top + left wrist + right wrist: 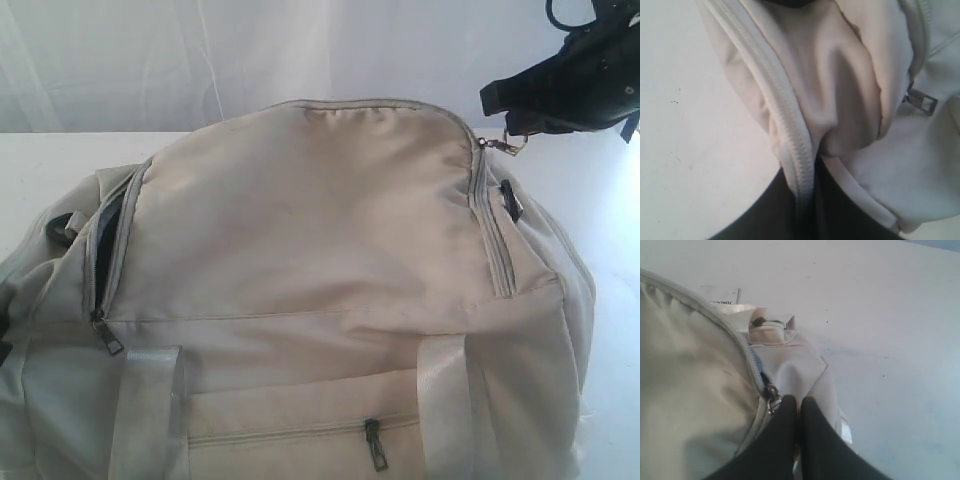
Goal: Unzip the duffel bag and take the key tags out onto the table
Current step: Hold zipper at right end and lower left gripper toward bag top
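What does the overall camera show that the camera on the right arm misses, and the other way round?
Only the overall view: the top of the duffel bag, its two handles, the front pocket zip, and an unzipped gap with dark lining at the left end. Only the right wrist view: a printed paper on the table. Both: the bag, the right gripper shut on the zipper pull, the table. Neither shows key tags.

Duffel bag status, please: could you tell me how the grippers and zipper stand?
Right gripper shut on zipper pull. Left gripper shut on duffel bag edge. Zipper closed along top except for a gap at the left end; key tags unseen. Nothing blocking.
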Available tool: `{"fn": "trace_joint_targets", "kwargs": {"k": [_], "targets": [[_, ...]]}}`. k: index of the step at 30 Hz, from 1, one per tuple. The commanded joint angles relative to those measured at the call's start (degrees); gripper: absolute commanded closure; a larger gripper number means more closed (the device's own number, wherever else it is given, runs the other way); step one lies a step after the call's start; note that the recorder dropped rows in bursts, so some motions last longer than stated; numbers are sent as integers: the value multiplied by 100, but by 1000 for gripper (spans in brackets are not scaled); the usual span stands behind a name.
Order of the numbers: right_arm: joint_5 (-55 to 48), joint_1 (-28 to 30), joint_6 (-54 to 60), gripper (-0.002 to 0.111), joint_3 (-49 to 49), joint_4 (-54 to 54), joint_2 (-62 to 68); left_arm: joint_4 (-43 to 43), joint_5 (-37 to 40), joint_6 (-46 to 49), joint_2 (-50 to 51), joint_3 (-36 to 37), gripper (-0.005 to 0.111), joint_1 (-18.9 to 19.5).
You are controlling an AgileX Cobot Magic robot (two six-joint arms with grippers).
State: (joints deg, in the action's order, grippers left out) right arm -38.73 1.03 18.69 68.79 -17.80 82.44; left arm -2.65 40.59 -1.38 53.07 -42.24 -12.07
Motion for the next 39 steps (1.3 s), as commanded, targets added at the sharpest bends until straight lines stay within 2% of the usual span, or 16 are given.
{"fn": "trace_joint_targets", "kwargs": {"k": [1,3,5,8,10,14,20,24,29,34,39], "targets": [[34,74,52,108,-316,7,-289,-209,108,26,-2,44,107,-3],[146,74,52,108,-427,7,-368,-211,108,26,-2,44,107,-3],[235,74,52,108,-465,-5,-404,-211,96,26,-2,44,101,-3],[302,74,52,108,-487,-32,-413,-211,86,26,-2,44,81,-3],[303,74,52,108,-487,-43,-413,-211,86,26,-2,44,63,-3],[303,74,52,108,-487,-43,-413,-211,134,37,-2,-240,41,-3],[316,74,52,108,-487,-56,-413,-152,561,359,78,-1103,40,-3],[316,74,52,108,-487,-56,-413,189,1162,920,719,-1979,40,-3],[305,74,52,108,-487,-56,-413,2107,882,3336,2064,-3100,40,-3],[269,74,52,108,-487,-70,-413,3619,714,4734,3510,-4495,40,-15],[196,74,52,108,-487,-70,-413,4621,417,6200,4747,-5786,40,-401]]}}
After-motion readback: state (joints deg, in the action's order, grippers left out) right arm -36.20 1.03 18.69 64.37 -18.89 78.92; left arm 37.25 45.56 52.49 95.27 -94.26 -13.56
